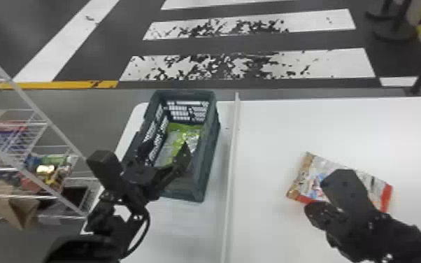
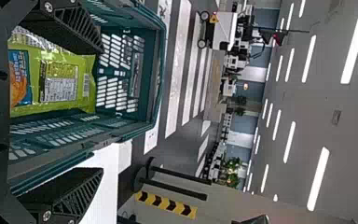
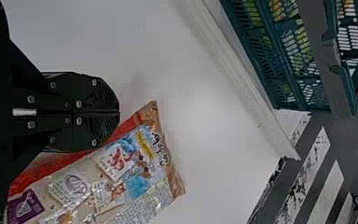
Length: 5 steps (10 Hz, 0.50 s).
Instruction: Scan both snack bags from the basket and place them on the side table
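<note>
Left gripper [image 1: 166,152] over the basket [image 1: 210,164], jaws wide apart; right gripper [image 1: 316,214] by the red-edged snack bag [image 1: 307,178], jaws together. That bag's on the white tabletop [image 1: 272,133], across the raised strip [image 1: 232,168]; green snack bag [image 1: 185,130] inside basket. Left wrist view gives green bag's white text panel, right wrist view the other's purple patch. Shiny crinkled film, slotted rigid basket walls, ribbed black fingers.

White table [image 1: 272,122] with a green basket [image 1: 210,154] on the left, raised strip [image 1: 232,157] between, snack bag [image 1: 304,176] on the right
</note>
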### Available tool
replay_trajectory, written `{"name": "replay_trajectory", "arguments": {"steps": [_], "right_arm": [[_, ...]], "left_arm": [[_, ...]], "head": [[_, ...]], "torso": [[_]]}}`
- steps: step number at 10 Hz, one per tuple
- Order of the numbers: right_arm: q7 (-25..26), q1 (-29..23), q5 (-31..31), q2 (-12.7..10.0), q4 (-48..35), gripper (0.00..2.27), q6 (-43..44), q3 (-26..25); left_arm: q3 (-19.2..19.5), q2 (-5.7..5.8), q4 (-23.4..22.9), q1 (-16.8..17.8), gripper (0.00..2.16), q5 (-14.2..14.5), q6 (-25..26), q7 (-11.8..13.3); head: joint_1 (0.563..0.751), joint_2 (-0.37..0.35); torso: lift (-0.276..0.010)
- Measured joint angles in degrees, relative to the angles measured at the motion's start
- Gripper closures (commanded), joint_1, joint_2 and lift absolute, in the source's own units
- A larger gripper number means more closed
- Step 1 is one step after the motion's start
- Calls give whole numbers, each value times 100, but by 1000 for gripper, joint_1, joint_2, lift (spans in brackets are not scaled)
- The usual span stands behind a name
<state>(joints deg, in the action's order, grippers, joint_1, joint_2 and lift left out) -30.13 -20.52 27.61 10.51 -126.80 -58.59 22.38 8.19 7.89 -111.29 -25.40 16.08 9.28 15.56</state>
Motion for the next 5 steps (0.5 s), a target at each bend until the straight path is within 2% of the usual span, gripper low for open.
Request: {"name": "replay_trajectory", "arguments": {"steps": [3,5], "right_arm": [[-91,460,-149,-208,854,2263,645,177],[-84,729,-150,-362,1344,2263,827,220]], "left_arm": [[34,0,-15,-28,103,0,0,0],[41,-3,-12,-34,103,0,0,0]], "head": [[695,286],[695,297]], "torso": [[-75],[-75]]}}
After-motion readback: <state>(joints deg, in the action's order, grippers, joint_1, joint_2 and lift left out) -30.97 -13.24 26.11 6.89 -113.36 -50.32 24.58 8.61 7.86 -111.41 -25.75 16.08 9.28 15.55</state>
